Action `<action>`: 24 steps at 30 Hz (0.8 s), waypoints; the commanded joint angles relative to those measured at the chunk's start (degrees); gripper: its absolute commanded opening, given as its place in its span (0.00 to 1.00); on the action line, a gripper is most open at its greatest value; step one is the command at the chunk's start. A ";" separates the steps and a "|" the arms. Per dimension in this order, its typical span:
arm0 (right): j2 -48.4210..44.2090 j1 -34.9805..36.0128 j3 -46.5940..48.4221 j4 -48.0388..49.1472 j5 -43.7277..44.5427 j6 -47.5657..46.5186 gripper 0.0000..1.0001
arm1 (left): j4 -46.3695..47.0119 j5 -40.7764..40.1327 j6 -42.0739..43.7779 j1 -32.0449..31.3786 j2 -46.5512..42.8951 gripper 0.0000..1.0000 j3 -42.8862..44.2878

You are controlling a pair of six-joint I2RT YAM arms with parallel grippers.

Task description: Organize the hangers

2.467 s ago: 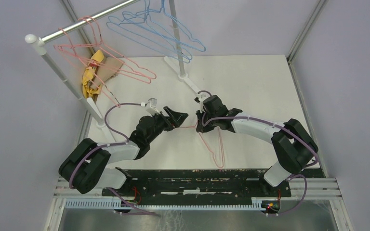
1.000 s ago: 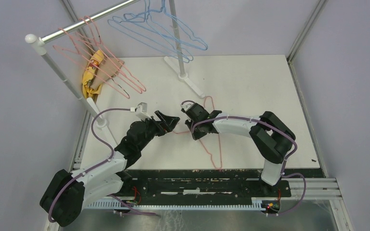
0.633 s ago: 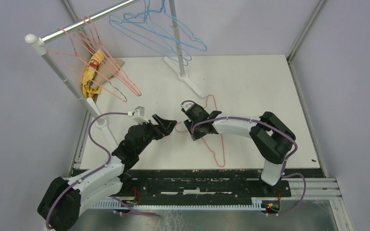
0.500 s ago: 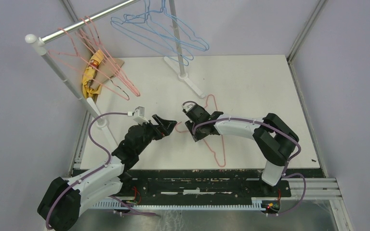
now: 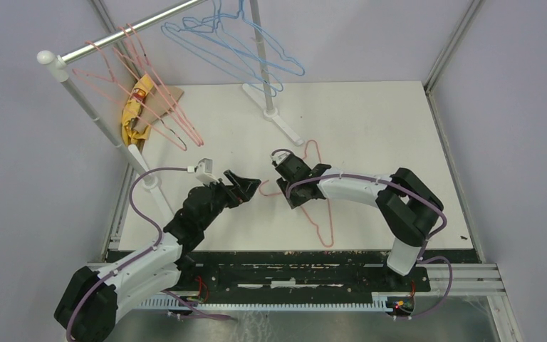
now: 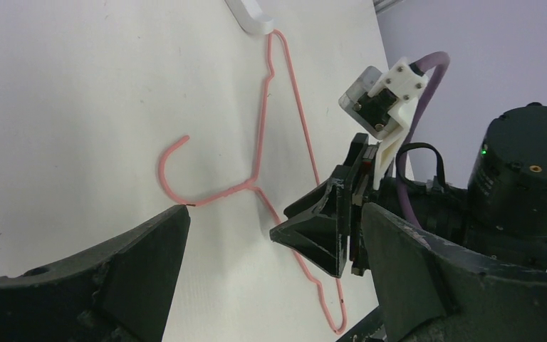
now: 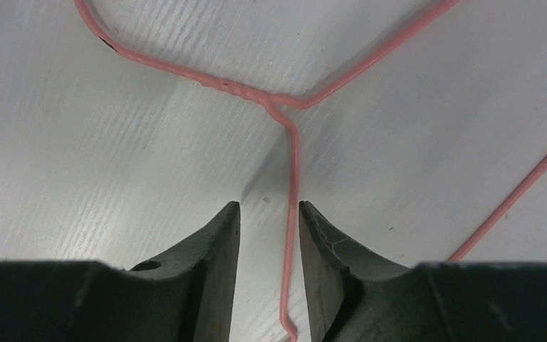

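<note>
One pink hanger [image 7: 293,164] lies flat mid-table [image 5: 370,121]. The right gripper [image 7: 268,208] straddles its wire below the neck, jaws narrowly spread. The left gripper [image 6: 276,214] gapes empty, just left. On closing, the thin wire could skid aside, unpinched.

Overhead view, two close wrist views, one shared hanger [image 7: 274,100]

Nothing to read here: no word, number, label or brand shows in any view. The pink hanger [image 7: 293,164], the white surface [image 5: 370,121] and the rail [image 5: 171,15] all come up bare of lettering.
</note>
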 commanded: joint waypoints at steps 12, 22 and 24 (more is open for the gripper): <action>6.60 -0.96 2.53 -0.78 3.16 0.04 0.35 | -5.35 -2.67 1.84 -0.28 -6.76 0.97 0.12; 5.52 -4.03 1.89 2.93 2.20 0.65 0.00 | -6.35 -3.04 1.41 -0.35 -7.84 0.96 -1.24; 3.36 -4.32 1.22 5.23 0.97 0.74 0.00 | -6.29 -3.22 1.24 -0.29 -7.85 0.96 -1.62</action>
